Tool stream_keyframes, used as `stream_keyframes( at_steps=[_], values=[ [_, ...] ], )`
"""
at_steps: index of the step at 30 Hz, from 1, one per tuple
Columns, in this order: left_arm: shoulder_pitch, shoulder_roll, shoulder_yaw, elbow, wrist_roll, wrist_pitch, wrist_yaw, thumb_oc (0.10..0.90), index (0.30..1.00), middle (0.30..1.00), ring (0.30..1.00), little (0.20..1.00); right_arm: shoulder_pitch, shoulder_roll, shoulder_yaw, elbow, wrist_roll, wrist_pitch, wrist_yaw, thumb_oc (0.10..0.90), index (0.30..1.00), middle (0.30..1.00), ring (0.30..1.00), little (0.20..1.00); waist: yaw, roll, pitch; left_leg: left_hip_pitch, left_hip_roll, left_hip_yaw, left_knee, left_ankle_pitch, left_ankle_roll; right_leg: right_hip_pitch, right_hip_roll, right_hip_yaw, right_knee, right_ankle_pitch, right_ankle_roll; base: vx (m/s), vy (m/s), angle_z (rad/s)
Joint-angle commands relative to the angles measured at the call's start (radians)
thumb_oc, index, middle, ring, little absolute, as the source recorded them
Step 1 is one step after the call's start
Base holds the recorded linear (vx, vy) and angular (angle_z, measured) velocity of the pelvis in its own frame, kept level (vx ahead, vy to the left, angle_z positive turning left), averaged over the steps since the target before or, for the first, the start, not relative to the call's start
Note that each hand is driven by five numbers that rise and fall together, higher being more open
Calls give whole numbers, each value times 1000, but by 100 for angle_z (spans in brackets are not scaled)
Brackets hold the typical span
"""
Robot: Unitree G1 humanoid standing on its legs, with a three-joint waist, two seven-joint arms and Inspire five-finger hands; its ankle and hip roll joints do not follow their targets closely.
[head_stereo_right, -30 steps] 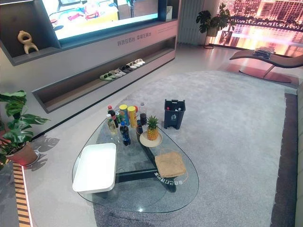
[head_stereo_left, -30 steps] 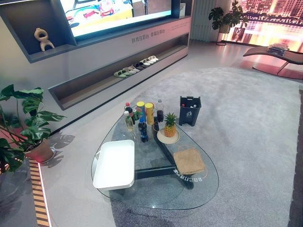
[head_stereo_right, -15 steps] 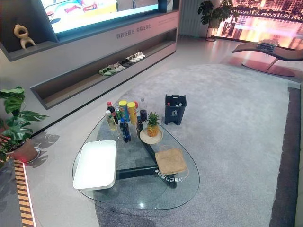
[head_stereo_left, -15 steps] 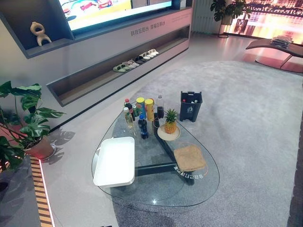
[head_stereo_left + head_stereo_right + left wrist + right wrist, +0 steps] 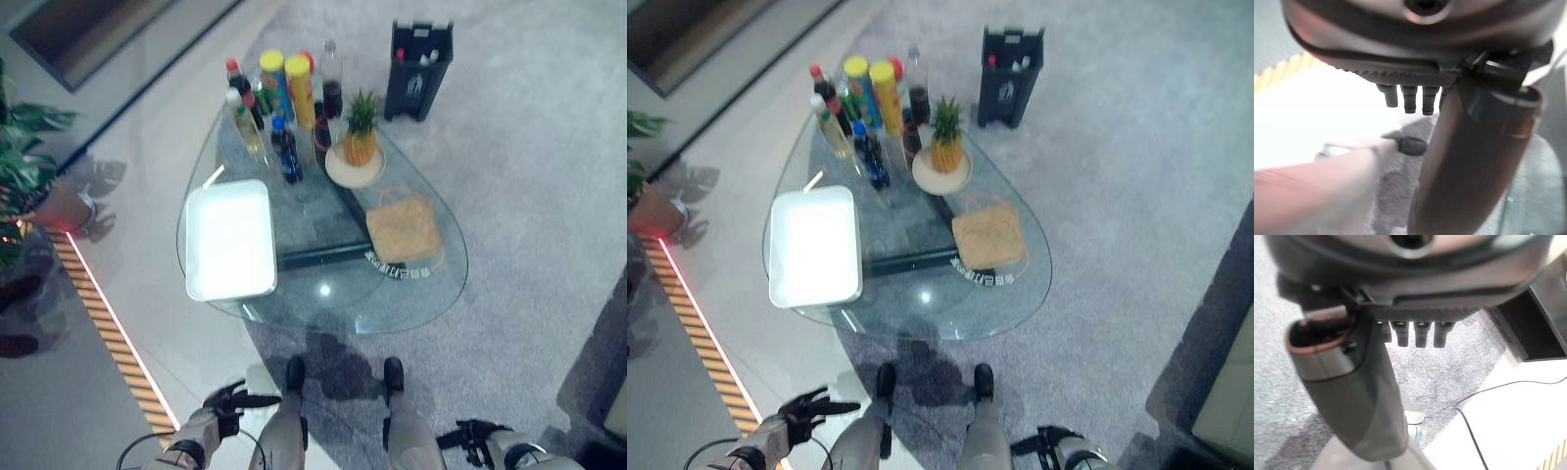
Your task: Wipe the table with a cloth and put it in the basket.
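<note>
On the surface [image 5: 411,304] — tray [image 5: 230,240] left, cloth [image 5: 402,227] right, bottles [image 5: 279,98] behind (pineapple [image 5: 360,132] beside them); a bin [image 5: 418,56] stands beyond.

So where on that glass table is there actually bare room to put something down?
The round glass table is bare along its near edge, below the white rectangular tray and the tan woven cloth, and in the strip between them. The far end is crowded with bottles and yellow-lidded cans beside a pineapple on a plate.

glass table [image 5: 431,284] | white print along near edge, too small to read | no other legible text
</note>
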Motion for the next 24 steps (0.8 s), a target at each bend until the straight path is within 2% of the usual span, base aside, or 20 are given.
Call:
stream_keyframes(
  at_steps=[1, 7, 10, 14, 19, 24],
  values=[
    [-47, 61, -2, 18, -59, -44, 28, 800, 900, 900, 900, 900, 8, -61, 54, 0, 69, 17, -28, 800, 900, 900, 900, 900, 28, -19, 38, -61, -114, -2, 1, -14, 69, -106, 62, -56, 131, -76, -43, -142, -30, 0],
    [-91, 78, -9, 2, -78, -51, 23, 800, 900, 900, 900, 900, -37, -72, 57, -21, 136, 2, -55, 800, 900, 900, 900, 900, 33, -24, 90, -234, -145, -11, 229, -48, 66, -248, 61, -85, 317, -134, -67, -155, -49, 1],
    [-94, 82, -8, -26, -86, -60, 28, 800, 900, 900, 900, 900, -54, -80, 49, -40, 175, -9, -80, 800, 900, 900, 900, 900, 34, -29, 107, -346, -157, -11, 409, -102, 74, -348, 64, -84, 458, -184, -83, -127, -58, 13],
    [-97, 93, -1, -39, -98, -68, 35, 800, 900, 900, 900, 900, -71, -88, 31, -43, 197, -40, -101, 800, 900, 900, 900, 900, 35, -31, 116, -441, -147, -21, 541, -156, 86, -439, 78, -59, 575, -230, -98, -43, -50, 14],
    [-106, 106, -3, -61, -104, -70, 36, 800, 900, 900, 900, 900, -113, -96, 19, -51, 226, -93, -132, 800, 900, 900, 900, 900, 37, -30, 119, -521, -132, -16, 601, -180, 97, -530, 100, -51, 659, -254, -109, -45, -42, 1],
    [-109, 120, -1, -81, -132, -87, 49, 800, 900, 900, 900, 900, -144, -118, 0, -80, 249, -147, -156, 800, 900, 900, 900, 900, 40, -30, 122, -599, -121, -12, 654, -190, 97, -602, 98, -56, 730, -266, -117, -31, -31, -5]
  ],
)
